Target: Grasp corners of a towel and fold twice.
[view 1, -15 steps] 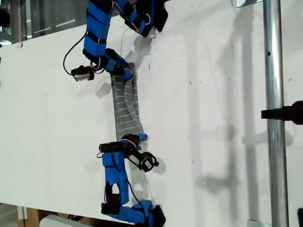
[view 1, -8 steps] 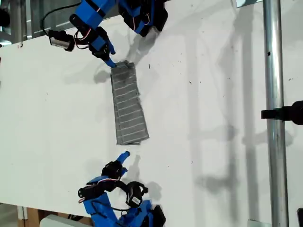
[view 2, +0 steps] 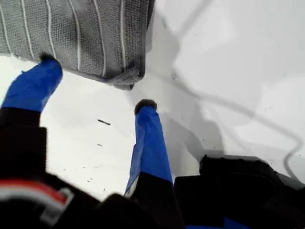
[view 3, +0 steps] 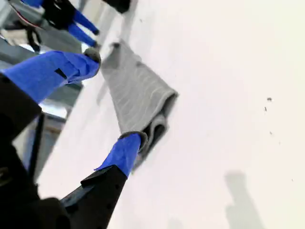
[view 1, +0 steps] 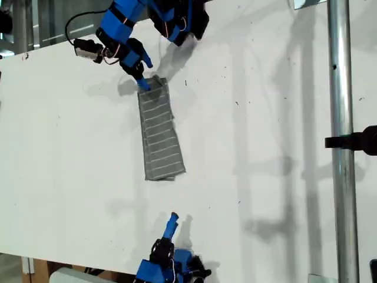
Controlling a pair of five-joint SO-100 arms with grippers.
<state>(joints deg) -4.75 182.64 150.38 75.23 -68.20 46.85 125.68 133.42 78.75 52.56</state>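
Towel [view 1: 159,137] lies flat on the white desk [view 1: 265,118], folded into a long narrow strip running from the exterior view's top toward its bottom, a bit left of centre in that view. Thin white stripes cross the strip. The far end sits near the arm base at the exterior view's top; the near end is slightly wider.

My first claw [view 1: 143,73] is at the far end of the strip. In the first wrist view my first claw [view 2: 93,86] is spread, holding nothing, with 1 blue finger [view 2: 148,143] tip down on bare desk just off a folded corner [view 2: 127,78] and the other tip at the towel's [view 2: 76,33] hem; whether that tip touches the cloth I cannot tell.

My second claw [view 1: 171,224] is low in the exterior view, pointing up toward the strip's near end, well apart from it, over bare desk. In the second wrist view my second claw [view 3: 112,100] is released and empty, fingers wide apart, with the towel [view 3: 136,93] seen between them further off, its layered folded end facing the camera. The other arm's blue fingers show beyond the towel's far end in that view.

A metal pole [view 1: 340,141] stands on the exterior view's right.
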